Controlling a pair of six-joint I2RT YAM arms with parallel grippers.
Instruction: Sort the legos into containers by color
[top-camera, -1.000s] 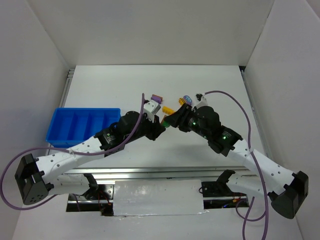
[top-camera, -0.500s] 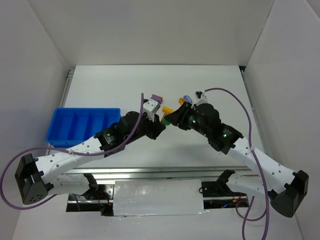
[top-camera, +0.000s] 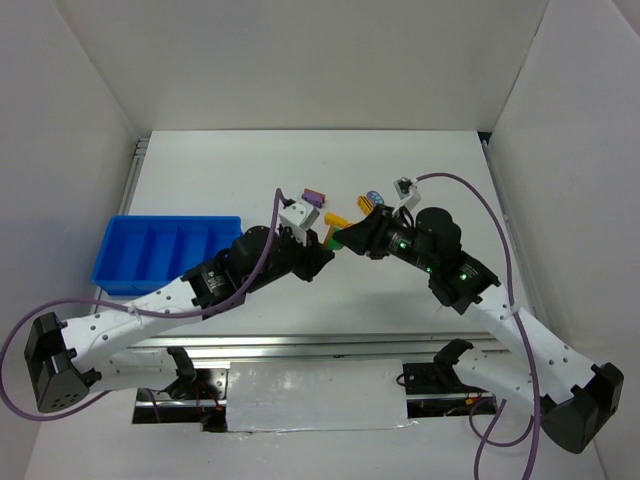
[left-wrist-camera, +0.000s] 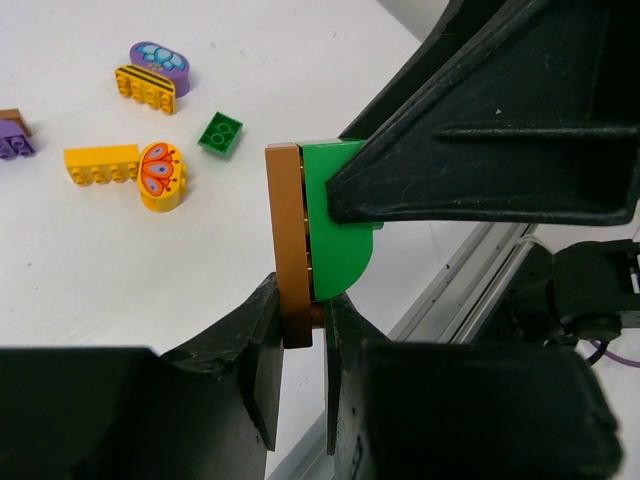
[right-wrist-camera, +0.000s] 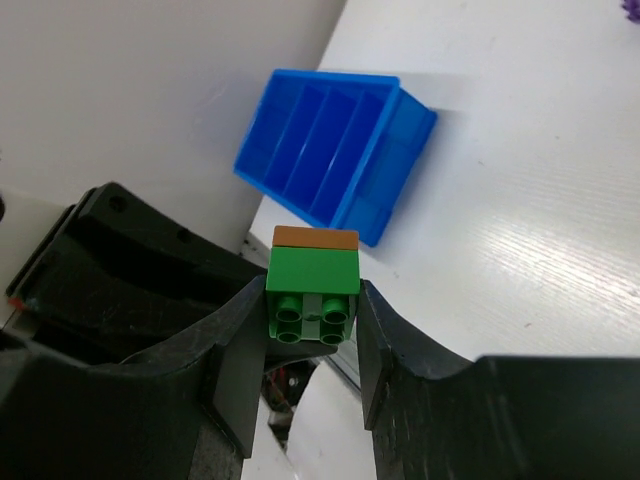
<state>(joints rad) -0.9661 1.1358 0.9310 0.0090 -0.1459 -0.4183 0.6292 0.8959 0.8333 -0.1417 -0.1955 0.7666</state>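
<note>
A two-coloured lego is held between both grippers above the table. My left gripper is shut on its brown plate. My right gripper is shut on its green brick, with the brown plate on the far side. In the top view the two grippers meet, left and right. The blue tray with narrow compartments lies at the left and also shows in the right wrist view. Loose legos lie on the table: a yellow brick, an orange butterfly piece, a small green brick and a purple-and-yellow oval piece.
A purple brick and a yellow brick lie just behind the grippers, with a small blue-topped piece beside them. White walls enclose the table on three sides. A metal rail runs along the near edge.
Both arms have shifted slightly. The right wrist has swung up and to the right. The grippers still meet at the green-and-brown lego.
</note>
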